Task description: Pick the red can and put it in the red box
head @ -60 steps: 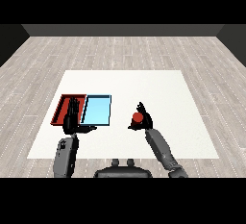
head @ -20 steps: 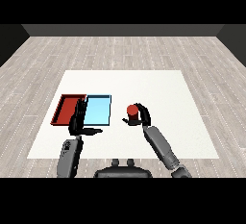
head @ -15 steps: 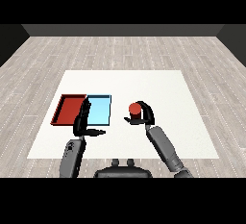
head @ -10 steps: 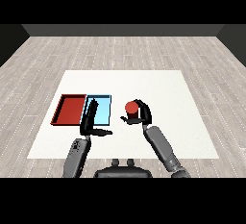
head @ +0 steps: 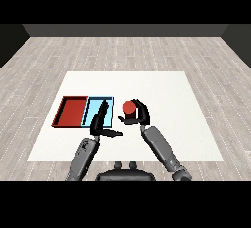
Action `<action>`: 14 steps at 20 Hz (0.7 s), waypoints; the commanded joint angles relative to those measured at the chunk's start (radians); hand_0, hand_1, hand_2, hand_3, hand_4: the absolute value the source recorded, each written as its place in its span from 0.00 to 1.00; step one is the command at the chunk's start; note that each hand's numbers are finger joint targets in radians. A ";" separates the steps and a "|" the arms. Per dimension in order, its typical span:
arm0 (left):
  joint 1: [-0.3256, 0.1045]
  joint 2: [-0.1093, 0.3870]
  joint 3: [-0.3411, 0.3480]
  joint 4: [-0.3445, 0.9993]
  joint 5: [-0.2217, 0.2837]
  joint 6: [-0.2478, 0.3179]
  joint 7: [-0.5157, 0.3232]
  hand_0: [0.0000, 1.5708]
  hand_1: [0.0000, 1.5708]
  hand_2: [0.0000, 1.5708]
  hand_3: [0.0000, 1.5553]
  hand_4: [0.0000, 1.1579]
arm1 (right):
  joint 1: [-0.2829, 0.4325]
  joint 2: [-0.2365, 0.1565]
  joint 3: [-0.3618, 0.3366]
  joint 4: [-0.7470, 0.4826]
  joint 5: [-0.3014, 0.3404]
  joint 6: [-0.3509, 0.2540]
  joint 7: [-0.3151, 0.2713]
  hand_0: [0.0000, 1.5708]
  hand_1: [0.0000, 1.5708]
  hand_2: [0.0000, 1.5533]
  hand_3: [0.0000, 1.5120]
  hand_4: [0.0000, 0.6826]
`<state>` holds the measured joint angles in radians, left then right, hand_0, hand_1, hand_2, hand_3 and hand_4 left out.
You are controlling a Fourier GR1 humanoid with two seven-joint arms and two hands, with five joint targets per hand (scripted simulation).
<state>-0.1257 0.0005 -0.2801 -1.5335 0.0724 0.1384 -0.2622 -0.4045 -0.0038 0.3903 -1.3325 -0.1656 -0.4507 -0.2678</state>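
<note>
Leftward we have carried the red can (head: 129, 108) — right robot hand (head: 139, 116) curled round it; left robot hand (head: 100, 123), fingers straight, overlaps the light blue tray (head: 95, 105) beside the red tray (head: 72, 111).

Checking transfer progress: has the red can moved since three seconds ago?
Yes. The red cylindrical can, held in the right hand, has moved left toward the light blue tray and now sits just beside its right edge.

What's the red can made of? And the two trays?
Red can: probably painted metal or plastic, plain matte red with no shine or label. Red tray and light blue tray: likely plastic, flat even colour with thin raised rims. The look leaves it open.
</note>
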 commanded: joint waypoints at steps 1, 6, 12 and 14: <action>-0.086 0.000 0.004 0.087 0.032 0.010 0.020 0.00 0.00 0.00 0.00 0.00 | 0.015 0.004 0.036 -0.050 -0.005 -0.022 0.040 0.93 0.93 0.93 0.92 0.95; -0.029 0.000 -0.076 0.064 0.042 0.050 0.016 0.00 0.00 0.00 0.00 0.00 | -0.049 0.004 0.098 0.035 -0.090 -0.096 -0.029 0.93 0.93 0.93 0.92 0.94; -0.201 0.000 -0.045 0.354 0.149 0.052 -0.093 0.00 0.00 0.00 0.00 0.00 | -0.028 0.004 0.054 -0.007 -0.038 -0.052 -0.013 0.93 0.93 0.93 0.91 0.94; -0.083 0.000 -0.113 0.191 0.121 0.059 -0.036 0.00 0.00 0.00 0.00 0.00 | -0.032 0.004 0.053 0.112 -0.078 -0.018 -0.131 0.92 0.92 0.93 0.92 0.93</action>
<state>-0.2104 0.0001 -0.3735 -1.3418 0.1753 0.1943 -0.3079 -0.4252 -0.0015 0.4356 -1.3157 -0.2084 -0.4847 -0.2951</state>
